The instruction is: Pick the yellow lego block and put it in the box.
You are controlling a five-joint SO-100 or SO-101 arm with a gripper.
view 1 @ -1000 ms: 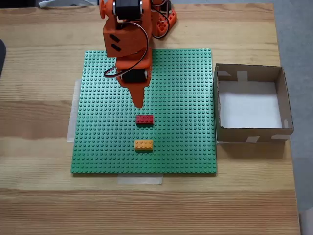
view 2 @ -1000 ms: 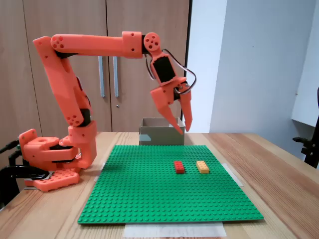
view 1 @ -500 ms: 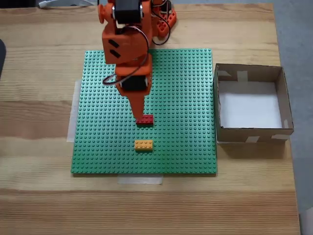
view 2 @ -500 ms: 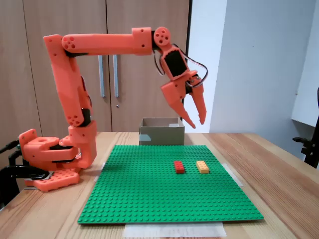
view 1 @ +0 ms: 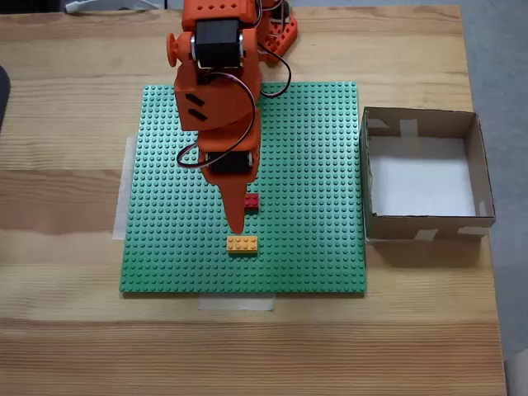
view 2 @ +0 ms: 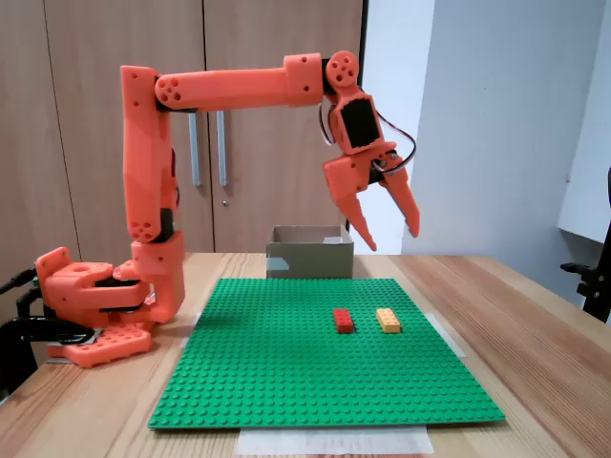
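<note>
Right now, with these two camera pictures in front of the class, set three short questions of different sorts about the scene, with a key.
1. True or false: the orange two-finger gripper holds the small yellow-orange studded brick.
2. Which brick lies nearer the arm's base in the top-down fixed view: A the small red studded brick, B the yellow-orange one?
3. Fill in: the square brown cardboard box stands beside the green studded ____.

Key: 1 false; 2 A; 3 baseplate.

Office or lab room: wooden cabinet doors (view 2: pixel 205 124) with metal handles behind, plain white wall (view 2: pixel 496 124), wooden desk (view 2: pixel 535 334), office chair edge (view 2: pixel 594 277) at right.
</note>
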